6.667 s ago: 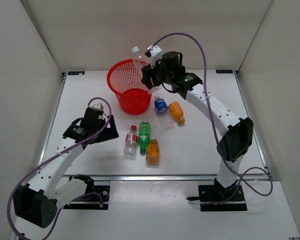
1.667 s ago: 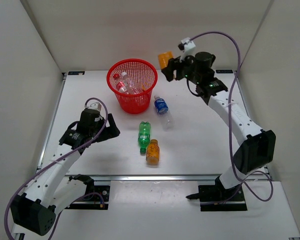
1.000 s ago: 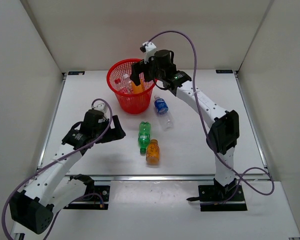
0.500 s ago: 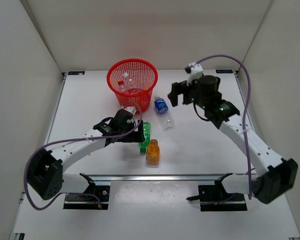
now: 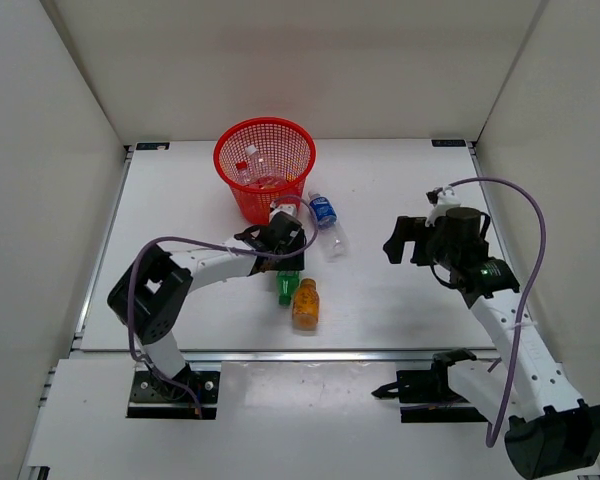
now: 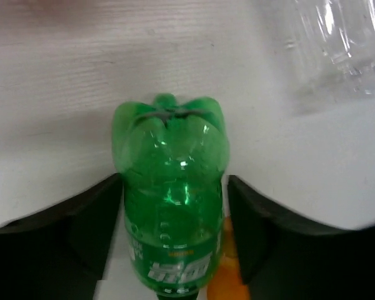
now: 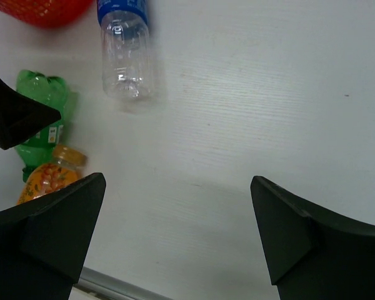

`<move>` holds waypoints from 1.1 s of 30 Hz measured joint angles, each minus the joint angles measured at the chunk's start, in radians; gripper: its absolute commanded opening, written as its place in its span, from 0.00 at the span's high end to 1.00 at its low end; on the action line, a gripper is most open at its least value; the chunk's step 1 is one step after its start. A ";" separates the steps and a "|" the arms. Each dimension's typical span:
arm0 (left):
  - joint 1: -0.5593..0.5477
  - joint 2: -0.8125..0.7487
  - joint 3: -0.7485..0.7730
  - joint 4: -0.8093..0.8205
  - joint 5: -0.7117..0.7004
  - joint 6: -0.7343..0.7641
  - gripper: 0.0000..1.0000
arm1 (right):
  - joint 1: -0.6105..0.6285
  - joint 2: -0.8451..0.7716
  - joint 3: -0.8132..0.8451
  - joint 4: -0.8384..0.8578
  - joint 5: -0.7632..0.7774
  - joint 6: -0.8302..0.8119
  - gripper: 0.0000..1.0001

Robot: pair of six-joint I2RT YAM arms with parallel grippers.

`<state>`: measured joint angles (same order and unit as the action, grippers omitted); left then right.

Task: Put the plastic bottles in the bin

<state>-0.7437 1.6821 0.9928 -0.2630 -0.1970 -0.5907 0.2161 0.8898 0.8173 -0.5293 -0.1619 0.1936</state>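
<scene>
A green bottle [image 6: 172, 187] lies on the table with my left gripper [image 6: 175, 182] closing on its sides; in the top view the gripper [image 5: 284, 262] covers most of that bottle [image 5: 286, 288]. An orange bottle [image 5: 305, 304] lies just beside it. A clear blue-labelled bottle [image 5: 325, 216] lies near the bin [image 5: 232, 150], a red mesh basket holding clear bottles [image 5: 252, 166]. My right gripper [image 5: 401, 240] hangs open and empty over bare table to the right, its fingers wide apart in the right wrist view [image 7: 178, 178].
White walls close in the table on three sides. The right wrist view shows the blue-labelled bottle [image 7: 126, 56], the green bottle [image 7: 40, 122], the orange bottle [image 7: 47, 178] and the metal front rail [image 7: 122, 281].
My left arm reached right over the green bottle and its jaws closed in on it. My right arm dropped an orange bottle into the bin, then swung away right, empty.
</scene>
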 measured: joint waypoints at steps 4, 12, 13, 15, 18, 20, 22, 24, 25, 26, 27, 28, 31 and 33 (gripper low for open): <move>-0.011 0.041 0.053 -0.033 -0.040 0.024 0.55 | -0.017 -0.034 0.000 0.003 -0.005 0.000 0.01; -0.031 -0.184 0.094 -0.178 -0.085 0.103 0.68 | 0.004 0.014 -0.025 0.029 0.010 -0.037 0.01; -0.033 -0.236 0.123 -0.202 -0.095 0.122 0.68 | 0.003 0.031 -0.031 0.044 0.005 -0.042 0.01; -0.039 -0.329 0.196 -0.199 -0.106 0.161 0.71 | 0.003 0.073 -0.033 0.068 -0.002 -0.054 0.01; -0.014 -0.454 0.259 -0.077 -0.150 0.203 0.63 | 0.013 0.160 -0.030 0.116 -0.001 -0.078 0.01; 0.031 -0.513 0.259 0.053 -0.220 0.238 0.66 | 0.024 0.223 -0.019 0.135 -0.001 -0.094 0.00; 0.093 -0.522 0.269 0.176 -0.285 0.263 0.65 | 0.038 0.278 -0.003 0.159 -0.006 -0.105 0.01; 0.172 -0.476 0.299 0.268 -0.314 0.271 0.62 | 0.051 0.324 0.021 0.183 -0.013 -0.116 0.01; 0.214 -0.436 0.322 0.303 -0.319 0.271 0.61 | 0.059 0.347 0.038 0.194 -0.012 -0.119 0.01; 0.246 -0.386 0.348 0.325 -0.328 0.272 0.60 | 0.065 0.368 0.058 0.204 -0.012 -0.123 0.01; 0.270 -0.331 0.373 0.340 -0.344 0.276 0.59 | 0.070 0.385 0.075 0.211 -0.012 -0.127 0.01; 0.286 -0.280 0.391 0.355 -0.359 0.280 0.57 | 0.077 0.404 0.094 0.217 -0.011 -0.134 0.01; 0.303 -0.129 0.426 0.347 -0.395 0.293 0.25 | 0.093 0.453 0.137 0.237 0.001 -0.156 0.00; 0.310 -0.051 0.443 0.310 -0.397 0.291 0.01 | 0.098 0.481 0.151 0.253 0.005 -0.177 0.01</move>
<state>-0.4339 1.6306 1.4353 0.0471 -0.5938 -0.2996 0.3141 1.3705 0.9688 -0.2768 -0.1570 0.0170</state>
